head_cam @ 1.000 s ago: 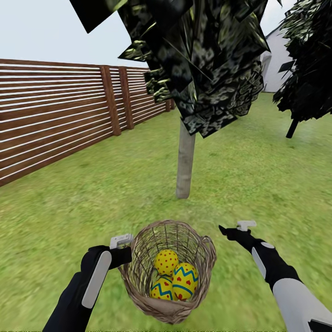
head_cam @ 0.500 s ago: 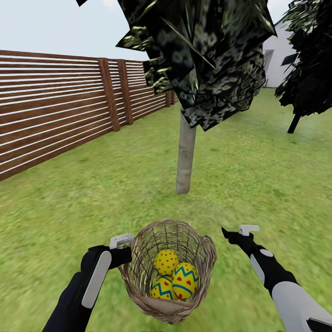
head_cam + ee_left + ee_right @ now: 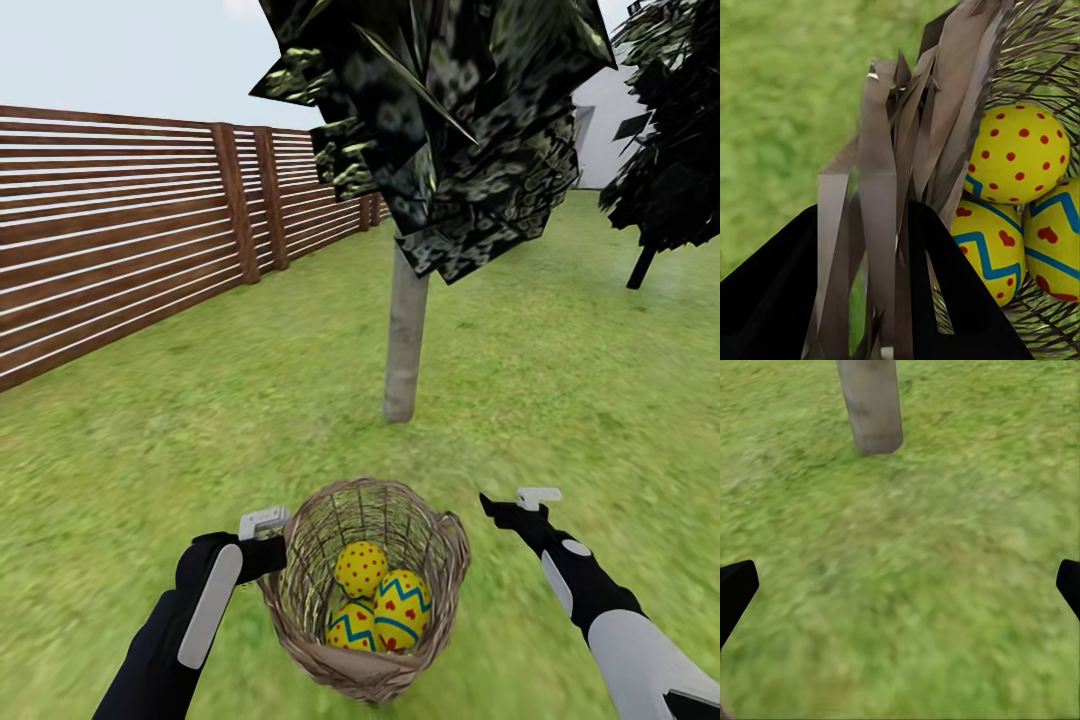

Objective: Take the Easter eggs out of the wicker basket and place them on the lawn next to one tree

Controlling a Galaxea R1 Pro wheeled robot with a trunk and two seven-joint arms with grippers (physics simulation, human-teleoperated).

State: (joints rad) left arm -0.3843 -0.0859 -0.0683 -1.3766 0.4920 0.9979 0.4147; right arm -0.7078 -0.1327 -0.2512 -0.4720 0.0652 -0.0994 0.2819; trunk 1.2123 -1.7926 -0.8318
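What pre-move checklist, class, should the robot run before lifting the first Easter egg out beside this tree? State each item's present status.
1. All three Easter eggs lie inside the wicker basket: ok.
2. Left gripper is clamped on the basket's rim: ok.
3. Right gripper is open and empty: ok.
4. Tree trunk stands close ahead of the basket: ok.
5. Lawn between the right gripper and the trunk is bare grass: ok.
6. Basket rests on the lawn rather than hanging from the grip: not ok.
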